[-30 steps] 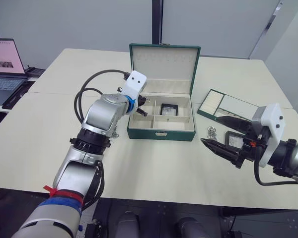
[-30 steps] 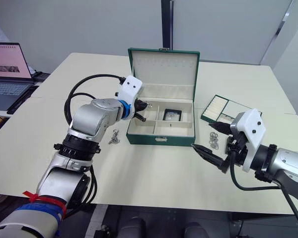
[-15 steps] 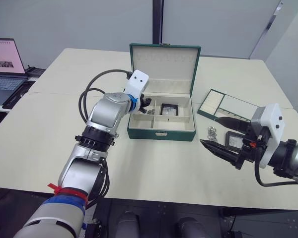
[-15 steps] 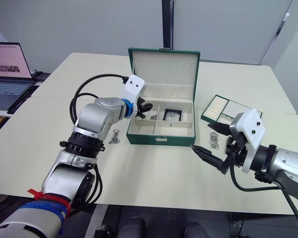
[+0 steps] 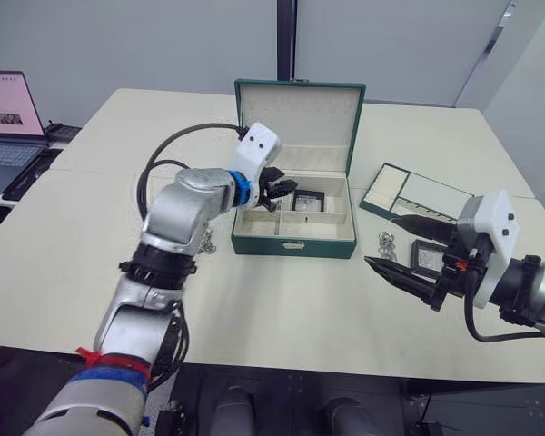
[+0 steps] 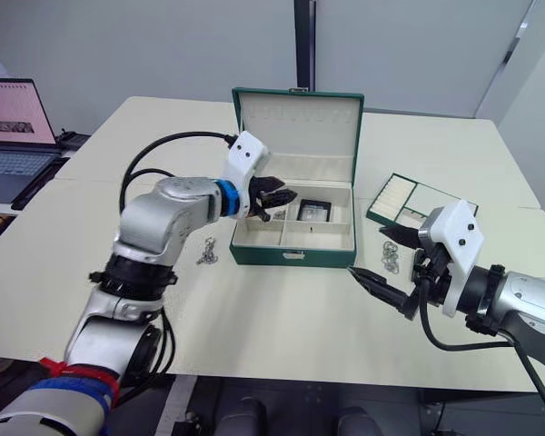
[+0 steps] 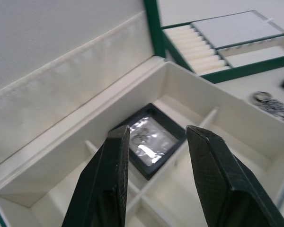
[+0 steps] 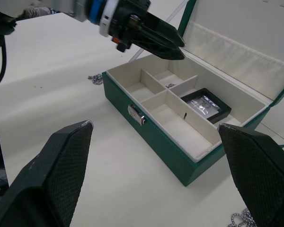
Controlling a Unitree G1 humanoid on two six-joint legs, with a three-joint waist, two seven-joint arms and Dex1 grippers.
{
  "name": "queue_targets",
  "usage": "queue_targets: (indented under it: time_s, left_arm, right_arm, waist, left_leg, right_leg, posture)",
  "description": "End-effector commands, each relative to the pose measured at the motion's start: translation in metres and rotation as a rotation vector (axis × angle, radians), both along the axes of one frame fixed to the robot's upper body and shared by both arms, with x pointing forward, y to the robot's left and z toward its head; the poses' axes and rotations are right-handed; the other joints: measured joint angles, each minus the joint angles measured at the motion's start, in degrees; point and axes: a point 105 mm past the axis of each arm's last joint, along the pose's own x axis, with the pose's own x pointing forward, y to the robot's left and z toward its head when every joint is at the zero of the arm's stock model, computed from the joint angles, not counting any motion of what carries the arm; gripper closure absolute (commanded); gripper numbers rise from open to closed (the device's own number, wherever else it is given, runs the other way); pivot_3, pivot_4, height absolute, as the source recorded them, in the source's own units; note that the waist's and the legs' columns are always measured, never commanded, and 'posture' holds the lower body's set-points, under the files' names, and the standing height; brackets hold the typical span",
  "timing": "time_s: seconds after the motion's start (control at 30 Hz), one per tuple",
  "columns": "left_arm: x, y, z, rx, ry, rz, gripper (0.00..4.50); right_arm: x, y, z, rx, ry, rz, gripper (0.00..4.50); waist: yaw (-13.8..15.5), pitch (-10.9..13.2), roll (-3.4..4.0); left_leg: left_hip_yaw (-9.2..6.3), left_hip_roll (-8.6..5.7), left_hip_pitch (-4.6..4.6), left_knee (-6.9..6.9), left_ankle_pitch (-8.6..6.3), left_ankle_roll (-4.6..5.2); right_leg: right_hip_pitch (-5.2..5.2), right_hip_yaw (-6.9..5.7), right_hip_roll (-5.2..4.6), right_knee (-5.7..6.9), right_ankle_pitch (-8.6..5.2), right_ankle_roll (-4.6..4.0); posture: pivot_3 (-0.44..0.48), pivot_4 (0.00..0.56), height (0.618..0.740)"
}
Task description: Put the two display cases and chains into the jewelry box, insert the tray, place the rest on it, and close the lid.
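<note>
The jewelry box (image 5: 295,243) stands mid-table with its lid (image 5: 300,113) upright. One display case (image 5: 309,200) lies in a back compartment, and a small chain (image 8: 170,85) lies in the compartment beside it. My left gripper (image 5: 282,191) hovers open and empty just above the box's left half. The other display case (image 5: 427,257) lies on the table to the right, close to my right gripper (image 5: 380,240), which is open and empty. A chain (image 5: 386,242) lies between that gripper's fingers on the table. Another chain (image 6: 206,250) lies left of the box. The tray (image 5: 413,193) sits at the right.
A laptop (image 5: 9,113) stands open on a side table at the far left. The near table edge runs just below my right arm. Bare tabletop lies in front of the box and behind it.
My left gripper let a chain drop into the box's back-left compartment, then lifted and swung slightly right over the box with its fingers open. The right arm has stayed still.
</note>
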Motion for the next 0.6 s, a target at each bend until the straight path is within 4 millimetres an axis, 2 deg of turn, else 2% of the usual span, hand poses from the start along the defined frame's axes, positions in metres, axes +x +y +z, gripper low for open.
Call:
queue_targets:
  time_s: [0.03,0.1,0.2,0.33,0.4,0.5,0.53,0.6]
  left_arm:
    - [-0.034,0.015,0.027,-0.071,-0.034,-0.089,2.57]
    - [-0.057,0.034,0.029,-0.077,-0.031,-0.097,2.57]
    - [-0.089,0.056,0.017,-0.054,-0.013,-0.075,2.57]
    - [-0.1,0.101,-0.009,0.027,0.009,0.118,1.76]
    - [-0.111,0.12,-0.018,-0.036,0.039,0.146,1.13]
    - [-0.133,0.134,-0.036,-0.074,0.077,0.135,0.17]
    - [-0.138,0.139,-0.041,-0.077,0.076,0.15,0.01]
    - [-0.146,0.149,-0.047,-0.089,0.07,0.182,0.01]
  right_arm:
    - [-0.003,0.002,0.005,-0.015,-0.032,0.018,0.0]
    - [-0.004,0.001,0.0,-0.01,-0.013,0.017,0.0]
    - [-0.007,0.003,-0.01,-0.001,0.022,0.024,0.0]
    - [-0.01,0.004,-0.021,0.01,0.065,0.03,0.0]
    - [-0.01,0.003,-0.028,0.019,0.089,0.025,0.0]
    - [-0.011,0.001,-0.039,0.02,0.121,0.021,0.0]
    - [-0.013,0.001,-0.042,0.02,0.136,0.02,0.0]
    - [-0.018,0.0,-0.049,0.007,0.162,0.021,0.0]
  waist:
    - [0.0,0.0,0.01]
    - [0.1,0.0,0.01]
    - [-0.1,0.0,0.02]
    - [0.1,0.0,0.03]
    - [0.2,0.0,-0.03]
    - [0.2,0.0,-0.02]
    - [0.1,0.0,-0.01]
    - [0.2,0.0,-0.02]
  left_leg:
    - [-0.01,0.02,0.0,0.0,0.0,0.0]
    - [-0.03,0.01,0.0,0.03,0.0,0.0]
    - [-0.01,0.03,0.01,0.0,-0.01,0.0]
    - [-0.04,0.04,0.08,0.02,-0.01,0.0]
    - [-0.07,0.03,0.13,0.03,-0.05,0.08]
    - [-0.04,0.03,0.15,0.01,-0.1,0.14]
    - [-0.04,0.03,0.15,0.0,-0.11,0.16]
    - [-0.02,0.03,0.15,-0.02,-0.12,0.19]
  right_leg:
    - [-0.01,-0.01,0.01,0.01,0.0,0.0]
    - [0.01,-0.05,0.0,0.0,0.0,0.0]
    - [0.01,0.0,-0.01,-0.05,0.0,0.0]
    - [0.07,-0.01,-0.02,-0.02,0.0,0.0]
    - [0.12,-0.04,-0.03,-0.02,0.0,0.0]
    - [0.13,-0.03,-0.05,-0.06,0.0,0.0]
    - [0.13,-0.03,-0.05,-0.05,0.0,0.0]
    - [0.12,-0.02,-0.06,-0.06,-0.01,-0.01]
  posture:
    - [0.0,0.15,0.726]
    - [0.0,0.15,0.726]
    - [0.0,0.15,0.726]
    - [0.0,0.15,0.726]
    - [0.0,0.15,0.726]
    - [0.0,0.15,0.726]
    - [0.0,0.15,0.726]
    - [0.0,0.15,0.726]
